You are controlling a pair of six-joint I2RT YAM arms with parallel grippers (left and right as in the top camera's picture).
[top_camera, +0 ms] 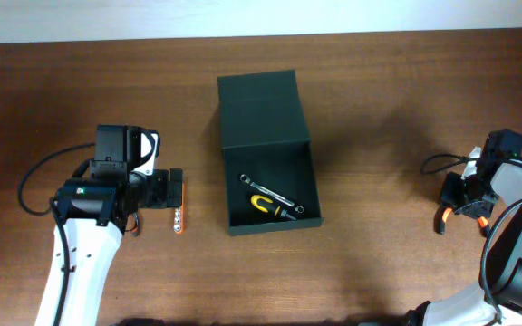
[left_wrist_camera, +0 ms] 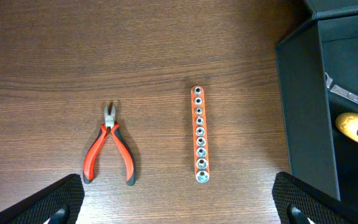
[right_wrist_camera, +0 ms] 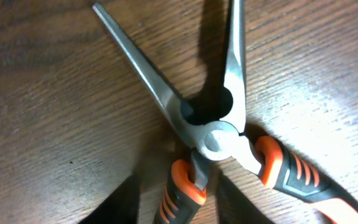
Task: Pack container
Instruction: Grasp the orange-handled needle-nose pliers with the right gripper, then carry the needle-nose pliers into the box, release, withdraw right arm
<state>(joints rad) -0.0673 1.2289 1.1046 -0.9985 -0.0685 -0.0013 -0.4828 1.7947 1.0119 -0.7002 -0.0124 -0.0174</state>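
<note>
The container (top_camera: 227,195) is a dark green-black box at the table's middle, with its flap lid (top_camera: 261,109) open toward the back. Inside lie a silver wrench (top_camera: 275,190) and a yellow-black screwdriver (top_camera: 268,206). My left gripper (left_wrist_camera: 179,211) is open and empty, just left of the box wall (left_wrist_camera: 303,106). Before it lie an orange socket rail (left_wrist_camera: 199,134) and red-handled cutters (left_wrist_camera: 109,146). My right gripper (top_camera: 456,204) is low at the far right over orange-black long-nose pliers (right_wrist_camera: 219,134). Dark blurred shapes flank one handle (right_wrist_camera: 185,193).
The pliers lie spread open on the wood near the right edge. A black cable (top_camera: 30,181) loops beside the left arm. The screwdriver (left_wrist_camera: 356,127) and wrench (left_wrist_camera: 350,96) also show in the left wrist view.
</note>
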